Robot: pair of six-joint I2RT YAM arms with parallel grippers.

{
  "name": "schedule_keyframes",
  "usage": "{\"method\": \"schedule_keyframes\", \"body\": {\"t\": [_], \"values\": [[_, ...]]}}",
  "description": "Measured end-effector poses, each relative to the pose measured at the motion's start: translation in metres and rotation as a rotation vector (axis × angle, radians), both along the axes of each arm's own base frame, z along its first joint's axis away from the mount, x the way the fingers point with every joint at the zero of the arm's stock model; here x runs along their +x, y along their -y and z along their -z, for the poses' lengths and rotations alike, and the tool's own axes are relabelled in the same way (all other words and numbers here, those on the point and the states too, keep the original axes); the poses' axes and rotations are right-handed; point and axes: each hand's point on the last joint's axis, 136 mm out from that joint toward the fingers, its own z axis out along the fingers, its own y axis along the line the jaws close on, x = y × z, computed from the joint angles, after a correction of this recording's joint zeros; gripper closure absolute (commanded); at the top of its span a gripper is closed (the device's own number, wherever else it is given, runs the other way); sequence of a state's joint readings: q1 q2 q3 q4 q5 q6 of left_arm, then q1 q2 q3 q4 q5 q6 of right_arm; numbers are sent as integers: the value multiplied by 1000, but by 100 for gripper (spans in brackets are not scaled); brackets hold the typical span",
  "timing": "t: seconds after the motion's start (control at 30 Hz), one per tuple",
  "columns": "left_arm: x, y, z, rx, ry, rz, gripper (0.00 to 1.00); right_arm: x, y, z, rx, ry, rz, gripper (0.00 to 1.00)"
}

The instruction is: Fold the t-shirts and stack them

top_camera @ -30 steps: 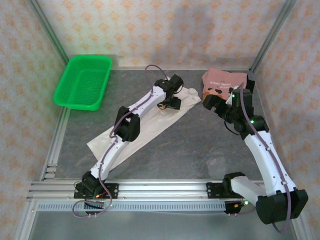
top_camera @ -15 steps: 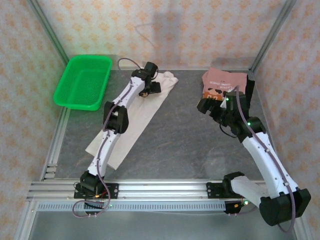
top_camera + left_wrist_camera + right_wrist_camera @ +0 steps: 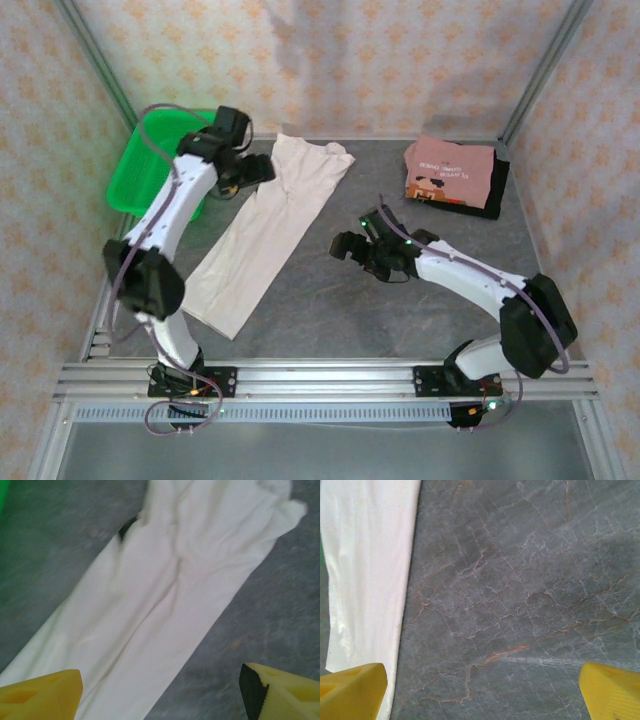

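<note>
The cream tee (image 3: 270,225) is lying as a long narrow strip across the desk (image 3: 340,310). The left tool (image 3: 255,175) is hovering at the tee's far left edge, spread wide and pinching nothing. The right tool (image 3: 342,247) is hanging to the right of the tee's middle, likewise spread and empty. The pink tee (image 3: 448,172) is sitting folded on the black tee (image 3: 497,185), well to the cream tee's right.

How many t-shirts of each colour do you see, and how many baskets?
Cream-white t-shirt: 1
Dusty-pink t-shirt: 1
Black t-shirt: 1
Green basket: 1
Total: 4
</note>
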State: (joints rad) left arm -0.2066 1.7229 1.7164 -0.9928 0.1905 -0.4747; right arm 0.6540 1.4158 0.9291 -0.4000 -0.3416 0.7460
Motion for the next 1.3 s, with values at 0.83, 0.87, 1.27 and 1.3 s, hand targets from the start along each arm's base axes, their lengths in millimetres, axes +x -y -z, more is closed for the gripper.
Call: {"method": "schedule_keyframes", "body": {"t": [0.83,0.87,1.27,1.3], "values": [[-172,29,204,101,-320,-260,27,-28,44,-98,98,241,-61,0],[-172,40,203,96,-307,-247,27,-30,46,-98,92,241,-62,1],[-190,174,189,-112,-262,-110,21,-53,81,-61,-18,147,-8,1],[-192,177,188,-125,-269,-108,21,-56,83,-60,-21,141,-3,1]]}}
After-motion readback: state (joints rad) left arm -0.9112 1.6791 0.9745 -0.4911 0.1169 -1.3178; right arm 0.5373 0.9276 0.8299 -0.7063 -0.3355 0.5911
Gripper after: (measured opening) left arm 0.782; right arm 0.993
